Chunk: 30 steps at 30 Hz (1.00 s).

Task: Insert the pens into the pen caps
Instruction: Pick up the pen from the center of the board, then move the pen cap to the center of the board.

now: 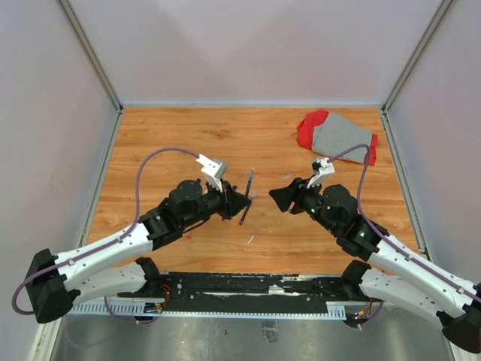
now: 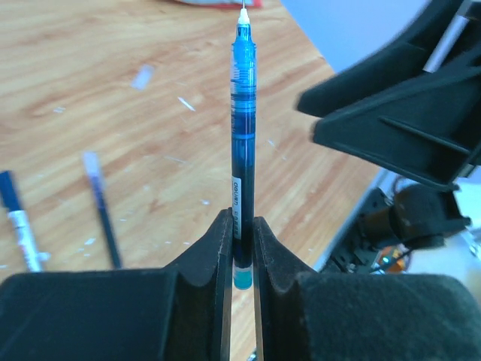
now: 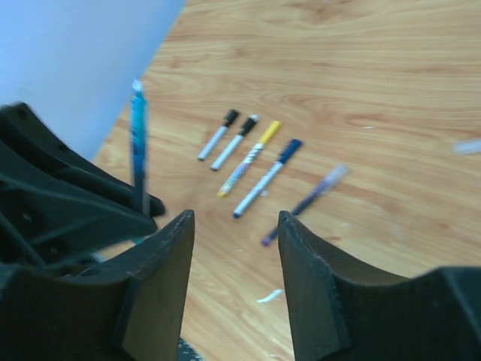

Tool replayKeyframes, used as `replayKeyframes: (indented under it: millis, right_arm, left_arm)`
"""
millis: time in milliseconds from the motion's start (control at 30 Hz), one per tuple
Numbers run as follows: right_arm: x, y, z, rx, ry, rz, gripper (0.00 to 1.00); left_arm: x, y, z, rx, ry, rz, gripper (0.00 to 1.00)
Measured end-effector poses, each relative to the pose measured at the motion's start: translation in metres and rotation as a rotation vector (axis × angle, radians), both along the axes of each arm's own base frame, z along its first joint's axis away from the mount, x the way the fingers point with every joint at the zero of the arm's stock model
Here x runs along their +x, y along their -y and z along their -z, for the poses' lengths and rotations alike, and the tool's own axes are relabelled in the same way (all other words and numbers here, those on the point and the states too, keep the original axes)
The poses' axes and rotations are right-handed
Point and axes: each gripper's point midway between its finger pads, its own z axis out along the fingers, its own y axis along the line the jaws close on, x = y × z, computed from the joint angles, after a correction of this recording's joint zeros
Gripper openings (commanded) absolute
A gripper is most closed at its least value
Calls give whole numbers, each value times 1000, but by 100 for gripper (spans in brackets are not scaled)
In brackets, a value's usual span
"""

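My left gripper (image 1: pixel 239 201) (image 2: pixel 240 219) is shut on the lower end of a blue pen (image 2: pixel 243 128), held above the table with its bare tip pointing away from the wrist. The pen also shows in the top view (image 1: pixel 247 197). My right gripper (image 1: pixel 279 197) (image 3: pixel 234 226) is open and empty, facing the pen from the right a short way off. Several more pens lie side by side on the wood in the right wrist view, one with a yellow end (image 3: pixel 249 156) and one with a blue end (image 3: pixel 268 176). I can make out no loose dark cap.
A red and grey cloth (image 1: pixel 335 136) lies at the back right. A small white scrap (image 1: pixel 250 239) lies on the wood in front of the grippers. A small pale translucent piece (image 2: pixel 141 77) lies further out. Grey walls close in the table on three sides.
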Motion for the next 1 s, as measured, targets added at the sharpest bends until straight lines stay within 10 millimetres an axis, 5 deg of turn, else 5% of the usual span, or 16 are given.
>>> replayKeyframes:
  millis: [267, 500, 767, 1000]
  right_arm:
    - [10, 45, 23, -331, -29, 123, 65]
    - [39, 77, 61, -543, -205, 140, 70]
    - [62, 78, 111, -653, -403, 88, 72]
    - [111, 74, 120, -670, -485, 175, 73]
  left_arm:
    - [42, -59, -7, 113, 4, -177, 0]
    - [42, -97, -7, 202, 12, -244, 0]
    - [30, -131, -18, 268, 80, -317, 1]
    - [29, -135, -13, 301, 76, -319, 0]
